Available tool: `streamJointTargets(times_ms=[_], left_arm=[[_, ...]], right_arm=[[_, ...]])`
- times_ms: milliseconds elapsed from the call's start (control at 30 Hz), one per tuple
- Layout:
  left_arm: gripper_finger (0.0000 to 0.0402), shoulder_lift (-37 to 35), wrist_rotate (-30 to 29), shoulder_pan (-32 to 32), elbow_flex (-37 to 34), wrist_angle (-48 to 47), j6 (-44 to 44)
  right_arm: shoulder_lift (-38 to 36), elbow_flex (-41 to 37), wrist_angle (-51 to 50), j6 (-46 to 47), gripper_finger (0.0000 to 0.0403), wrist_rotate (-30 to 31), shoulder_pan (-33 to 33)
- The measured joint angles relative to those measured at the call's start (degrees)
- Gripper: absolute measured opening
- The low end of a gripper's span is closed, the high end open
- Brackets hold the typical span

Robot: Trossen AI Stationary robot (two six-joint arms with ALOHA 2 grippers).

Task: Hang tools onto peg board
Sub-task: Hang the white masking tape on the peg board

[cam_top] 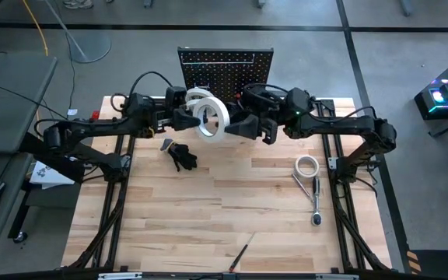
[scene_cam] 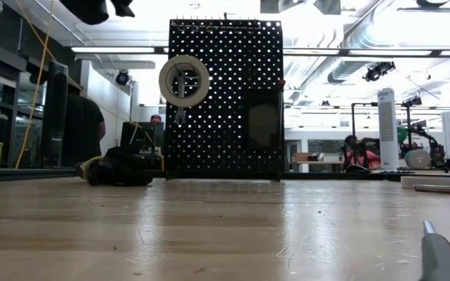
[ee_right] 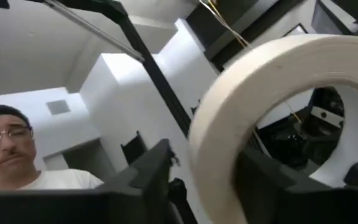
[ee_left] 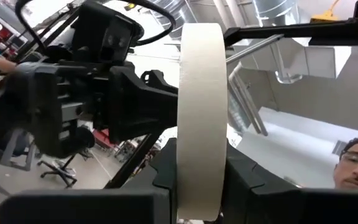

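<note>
A large white tape roll (cam_top: 212,120) hangs in the air just in front of the black peg board (cam_top: 225,62), between my two grippers. My left gripper (cam_top: 187,118) comes from the table's left and is shut on the roll (ee_left: 199,118). My right gripper (cam_top: 243,124) comes from the right and is open. Its fingers stand either side of the roll's wall (ee_right: 229,143), with a gap showing beside one finger (ee_right: 151,174). A second white tape roll (scene_cam: 183,80) hangs by its hole on the peg board (scene_cam: 225,94). My left gripper pinches the roll between its two fingers, one on each flat face, at the part of the ring nearest it (ee_left: 197,186). The fingers come from the table's left, slanting upward. The roll stands on edge, lifted clear of the table.
On the table's right lie a smaller tape roll (cam_top: 307,165) and a silver ratchet (cam_top: 315,194). A black glove (cam_top: 181,155) lies left of centre, and a slim screwdriver (cam_top: 239,255) lies near the front edge. A person shows beyond the table in both wrist views.
</note>
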Motion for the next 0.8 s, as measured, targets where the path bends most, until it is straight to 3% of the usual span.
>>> streamJointTargets(times_ms=[133, 267, 400, 567, 667, 767, 800], left_arm=[[0.0060, -1.0, 3.8, 3.5, 0.0, -1.3, -0.9], [0.0060, -3.2, 7.6, 7.0, 0.0, -7.3, 0.3], [0.0060, -7.4, 11.7, 9.5, 0.2, -23.8, 10.1], [0.0060, -13.7, 12.7, 11.0, 0.3, -54.9, 32.7], [0.0060, -16.9, 4.9, 11.7, -0.3, -77.4, 47.7], [0.0060, -18.8, -12.4, 11.8, -0.4, -95.3, 63.8], [0.0060, -19.0, -16.9, 12.1, -0.4, -97.3, 68.0]], right_arm=[[-1.9, -0.1, -4.1, -1.1, 0.0205, -0.4, -0.7], [-4.9, -0.2, -12.8, -4.4, 0.0214, -0.1, -1.8], [-6.5, -0.3, -21.6, -9.5, 0.0216, 0.5, -2.6], [-7.0, -0.3, -32.4, -14.5, 0.0216, 3.3, -3.2], [-14.1, -0.2, -36.3, -17.1, 0.0216, 5.4, -3.3], [-17.8, 1.2, -32.5, -18.5, 0.0216, 6.6, -3.3], [-18.1, 1.1, -33.1, -19.5, 0.0216, 7.8, -3.4]])
